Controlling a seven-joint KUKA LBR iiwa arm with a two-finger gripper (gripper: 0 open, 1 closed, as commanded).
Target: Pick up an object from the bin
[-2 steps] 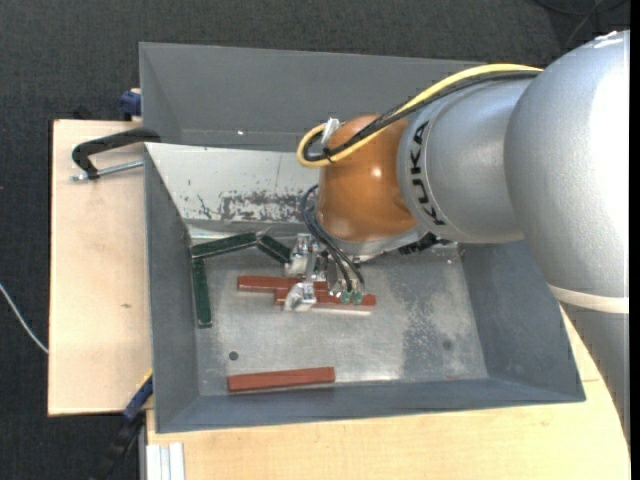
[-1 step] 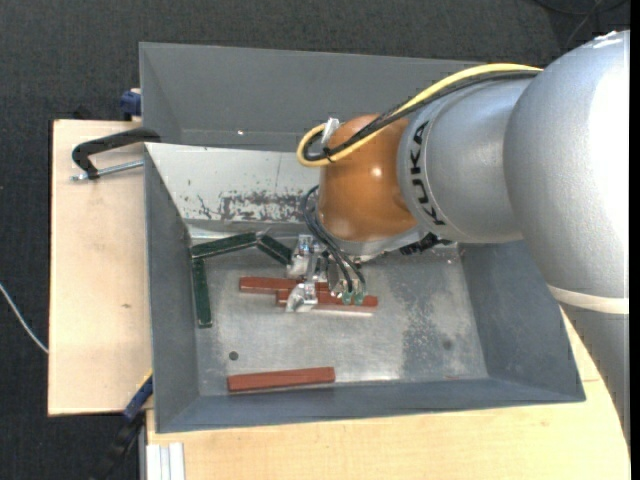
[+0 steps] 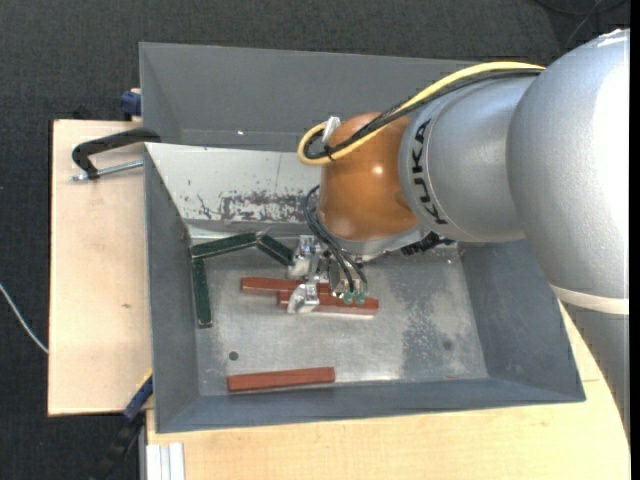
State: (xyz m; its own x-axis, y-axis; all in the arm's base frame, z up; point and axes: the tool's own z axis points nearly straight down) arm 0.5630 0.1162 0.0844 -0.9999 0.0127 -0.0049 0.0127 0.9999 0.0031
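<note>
Bin (image 3: 168, 298) is holding reddish-brown bars (image 3: 280, 379) and dark green strips (image 3: 203, 293). I'm seeing the gripper (image 3: 303, 280) sitting with fingers (image 3: 300, 256) parted astride the middle brown bar (image 3: 262, 286).

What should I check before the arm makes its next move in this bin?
1. Gripper is over a target: ok, it is down at the red-brown bar in the middle of the bin.
2. Bar actually gripped: cannot tell.
3. Nearest dark green strip is clear of the gripper: cannot tell, it lies very close behind it.
4. Second red-brown bar is out of the way: ok, it lies apart near the front wall.
5. Clearance from the bin walls: ok, the gripper is mid-floor.
</note>
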